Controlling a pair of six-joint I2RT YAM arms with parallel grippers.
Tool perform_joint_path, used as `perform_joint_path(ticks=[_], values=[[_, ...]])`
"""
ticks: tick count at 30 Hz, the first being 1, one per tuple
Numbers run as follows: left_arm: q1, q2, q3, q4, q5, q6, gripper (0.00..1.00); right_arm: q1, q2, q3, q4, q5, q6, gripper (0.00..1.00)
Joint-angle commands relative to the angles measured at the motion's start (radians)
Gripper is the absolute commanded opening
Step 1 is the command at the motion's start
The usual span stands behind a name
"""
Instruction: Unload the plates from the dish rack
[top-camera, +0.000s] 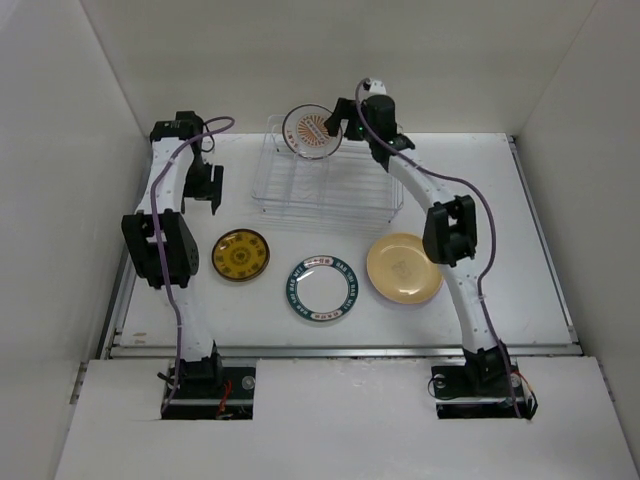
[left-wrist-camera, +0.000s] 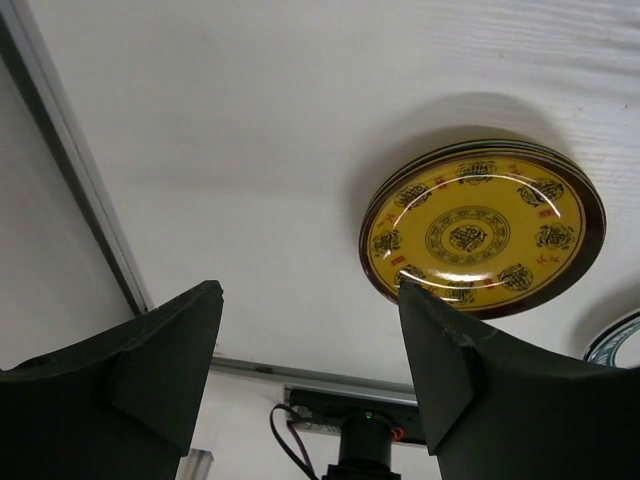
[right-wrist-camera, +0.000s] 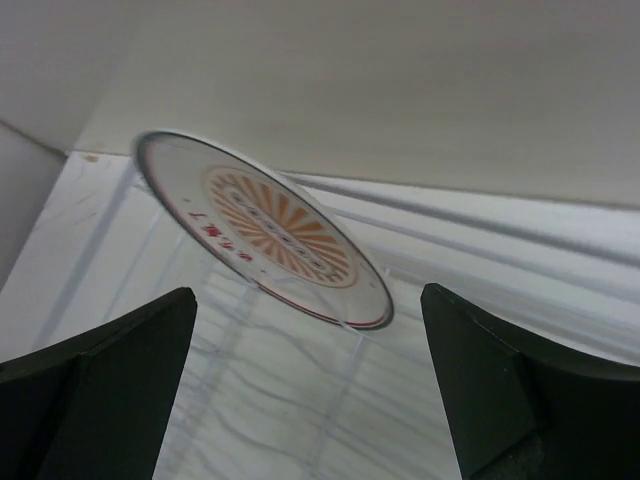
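The wire dish rack (top-camera: 325, 195) stands at the back middle of the table. One plate with an orange-red centre (top-camera: 312, 131) stands tilted in its far end; it also shows in the right wrist view (right-wrist-camera: 265, 228). My right gripper (top-camera: 345, 128) is open just right of that plate, with its jaws apart and nothing between them (right-wrist-camera: 305, 390). The gold-patterned plate (top-camera: 241, 255), the teal-rimmed plate (top-camera: 322, 288) and the tan-yellow plate (top-camera: 404, 269) lie flat on the table in front of the rack. My left gripper (top-camera: 205, 190) is open and empty at the left, behind and to the left of the gold plate (left-wrist-camera: 484, 232).
White walls close in the table at the back and both sides. A metal rail (top-camera: 340, 350) runs along the near edge by the arm bases. The rack's wire bars (right-wrist-camera: 300, 400) lie under my right gripper.
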Motion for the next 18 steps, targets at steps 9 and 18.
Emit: perform_joint_path(ticks=[9,18], values=[[0.002,0.147,0.293,0.010,0.229,-0.080,0.69,-0.015,0.139,0.039,0.509,0.172,0.294,0.95],[0.002,0.215,0.273,0.036,0.312,-0.110,0.69,-0.015,0.237,0.047,0.573,-0.021,0.323,0.67]])
